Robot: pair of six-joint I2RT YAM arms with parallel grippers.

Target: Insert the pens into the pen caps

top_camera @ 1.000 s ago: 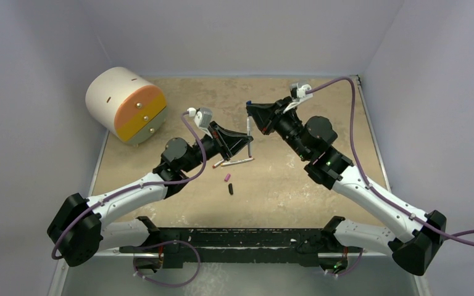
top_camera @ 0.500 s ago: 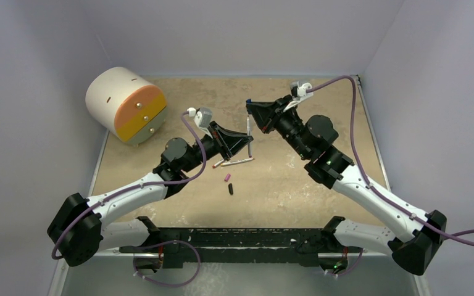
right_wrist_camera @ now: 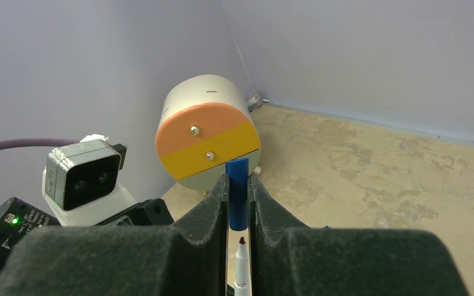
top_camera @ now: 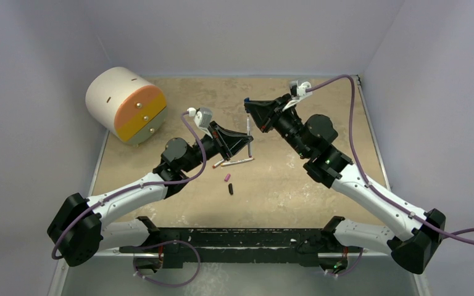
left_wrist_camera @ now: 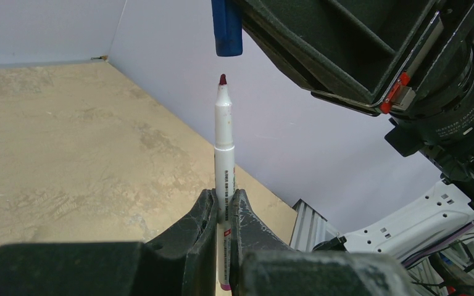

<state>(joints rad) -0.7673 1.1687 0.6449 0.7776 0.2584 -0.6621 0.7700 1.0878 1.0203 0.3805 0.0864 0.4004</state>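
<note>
My left gripper (left_wrist_camera: 224, 206) is shut on a white pen (left_wrist_camera: 223, 148) and holds it upright, dark red tip up. My right gripper (right_wrist_camera: 239, 185) is shut on a dark blue pen cap (right_wrist_camera: 237, 194), which hangs just above the pen's tip with a small gap, also seen in the left wrist view (left_wrist_camera: 226, 28). From the top both grippers meet over the table's middle, left gripper (top_camera: 249, 140), right gripper (top_camera: 247, 105). Two more pens (top_camera: 233, 162) lie on the table below. A pink cap (top_camera: 227, 177) and a black cap (top_camera: 231, 189) lie nearer me.
A white drum with an orange and yellow face (top_camera: 126, 105) stands at the back left, also in the right wrist view (right_wrist_camera: 207, 139). Purple cables (top_camera: 345, 111) trail from both wrists. Walls close the table on three sides.
My right gripper with the blue cap has shifted slightly left and away, over the pen tip. The left arm has not moved.
</note>
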